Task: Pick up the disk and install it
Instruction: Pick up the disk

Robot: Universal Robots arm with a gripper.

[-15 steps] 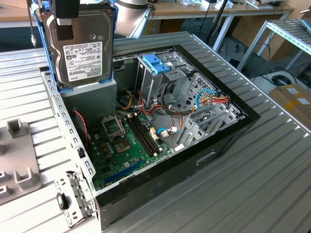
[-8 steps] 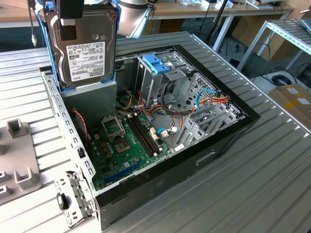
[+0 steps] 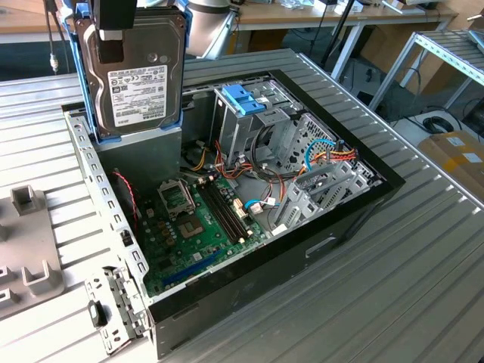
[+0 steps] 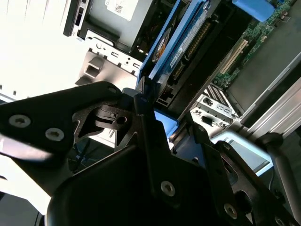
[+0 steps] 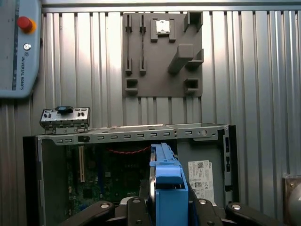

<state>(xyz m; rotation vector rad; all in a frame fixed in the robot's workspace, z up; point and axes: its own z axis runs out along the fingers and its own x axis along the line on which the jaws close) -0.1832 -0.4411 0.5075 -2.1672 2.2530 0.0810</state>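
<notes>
At the exterior view's left a grey fixture plate (image 3: pixel 26 249) with raised holders lies on the ribbed metal table (image 3: pixel 393 287), probably there to keep parts at known spots; near it, by the case corner, lies a loose metal bracket (image 3: pixel 113 302); next, the gripper (image 3: pixel 113 30) is clamped from above onto the disk (image 3: pixel 136 83), its fingers closed across the drive's flat faces, one on the label face above the label, so the drive hangs on edge, label towards the camera; it sits over the grey power supply box (image 3: pixel 144 151), though whether it touches the box I cannot tell; the computer case (image 3: pixel 302 249) lies on its side with the panel off, likely to give access from above; inside are the motherboard (image 3: pixel 189 227), then the drive cage (image 3: pixel 249 128) with its blue latch (image 3: pixel 243 98).
</notes>
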